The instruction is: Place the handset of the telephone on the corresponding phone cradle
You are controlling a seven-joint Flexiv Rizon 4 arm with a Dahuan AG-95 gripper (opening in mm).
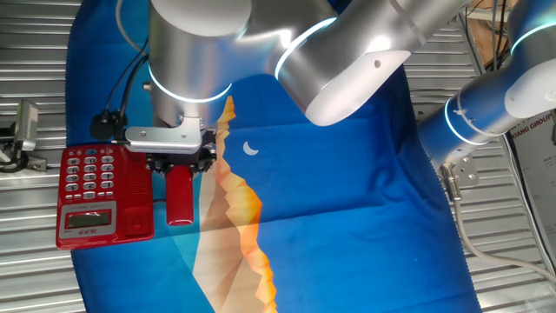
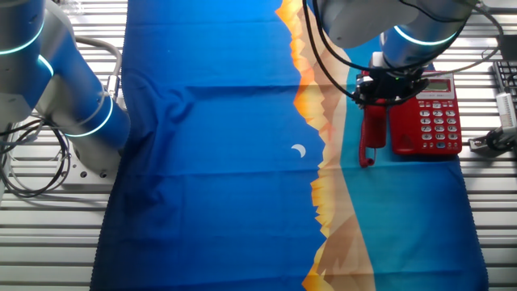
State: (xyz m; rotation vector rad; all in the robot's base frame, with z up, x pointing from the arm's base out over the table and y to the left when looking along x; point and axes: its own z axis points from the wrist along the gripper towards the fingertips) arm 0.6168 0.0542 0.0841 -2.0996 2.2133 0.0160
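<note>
- Beside the telephone, I see the handset gripped by closed fingers.
- Handset hangs alongside the phone cradle, seemingly not seated.
- Remaining, I judge: shift, lower, release.

You can read very little here. In one fixed view, a white label at the right edge of the frame, beyond the tabletop, carries dark capitals that look like "XIANG GROUP", cut off by the frame; the smaller lines under it are too blurred to read. The telephone at the tabletop's left edge has printed keypad buttons and a grey LCD panel, but neither view resolves any digit or brand on it.
</note>
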